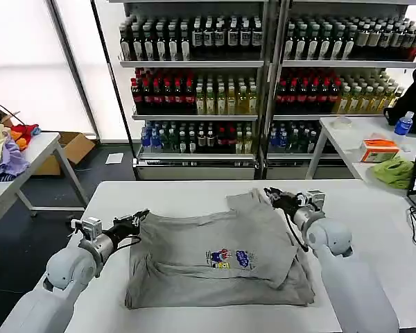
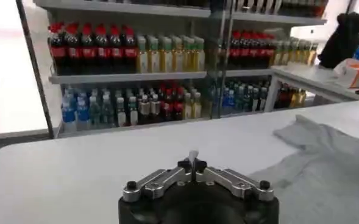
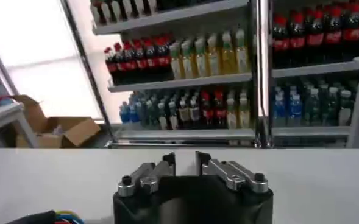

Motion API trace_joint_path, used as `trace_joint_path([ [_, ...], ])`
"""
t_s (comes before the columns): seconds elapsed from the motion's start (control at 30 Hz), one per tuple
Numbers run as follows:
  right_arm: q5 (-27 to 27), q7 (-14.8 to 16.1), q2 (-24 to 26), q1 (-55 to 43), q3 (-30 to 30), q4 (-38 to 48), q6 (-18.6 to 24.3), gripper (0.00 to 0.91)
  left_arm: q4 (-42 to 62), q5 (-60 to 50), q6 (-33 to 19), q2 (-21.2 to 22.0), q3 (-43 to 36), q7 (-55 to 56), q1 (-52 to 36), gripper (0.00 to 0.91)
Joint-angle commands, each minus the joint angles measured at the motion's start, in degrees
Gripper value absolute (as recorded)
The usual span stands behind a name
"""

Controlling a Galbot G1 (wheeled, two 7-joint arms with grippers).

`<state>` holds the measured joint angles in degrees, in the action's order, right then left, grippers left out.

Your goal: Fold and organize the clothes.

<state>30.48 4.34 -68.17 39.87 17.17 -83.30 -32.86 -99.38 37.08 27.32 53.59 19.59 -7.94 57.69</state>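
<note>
One grey shirt [image 1: 218, 257] lies on the white table [image 1: 194, 194] between two grippers, left [image 1: 143, 216] clenched, right [image 1: 270, 194] slightly parted.

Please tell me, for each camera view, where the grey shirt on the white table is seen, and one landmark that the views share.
Head view: grey shirt lies centred on the white table, between both arms.
Left wrist view: its edge shows beside the left end effector.
Right wrist view: not in it.
Shared landmark: the bottle shelves.

Right gripper [image 3: 185, 159] (fingers slightly parted), table [image 3: 57, 176], shelves [image 3: 185, 82]
</note>
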Motion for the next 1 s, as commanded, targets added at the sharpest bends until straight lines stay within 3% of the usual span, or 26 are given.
trace_joint_path([
  [0.03, -7.9, -1.6, -3.1, -9.4, -5.3, 15.3, -0.3, 0.907, -2.2, 0.3, -0.1, -0.2, 0.9, 0.0, 1.4, 0.010],
  [0.27, -7.0, -1.1, -4.8, -9.9, -6.6, 19.6, -0.4, 0.877, -2.3, 0.3, -0.1, -0.3, 1.7, -0.3, 1.9, 0.010],
  [0.33, -6.0, -0.7, -4.8, -9.5, -6.9, 19.4, -0.4, 0.000, -2.2, 0.3, -0.1, -0.3, 1.7, -0.3, 1.9, 0.010],
  [0.8, 2.3, -1.5, -5.1, -7.9, -6.3, 16.5, -0.3, 0.000, -2.1, 0.2, -0.1, 0.2, 1.8, -0.3, 2.1, 0.010],
  [1.0, 10.5, 0.8, -4.4, -7.2, -4.8, 13.8, 0.5, 0.000, -2.3, 0.2, -0.2, -0.1, 2.1, -0.4, 2.4, 0.010],
])
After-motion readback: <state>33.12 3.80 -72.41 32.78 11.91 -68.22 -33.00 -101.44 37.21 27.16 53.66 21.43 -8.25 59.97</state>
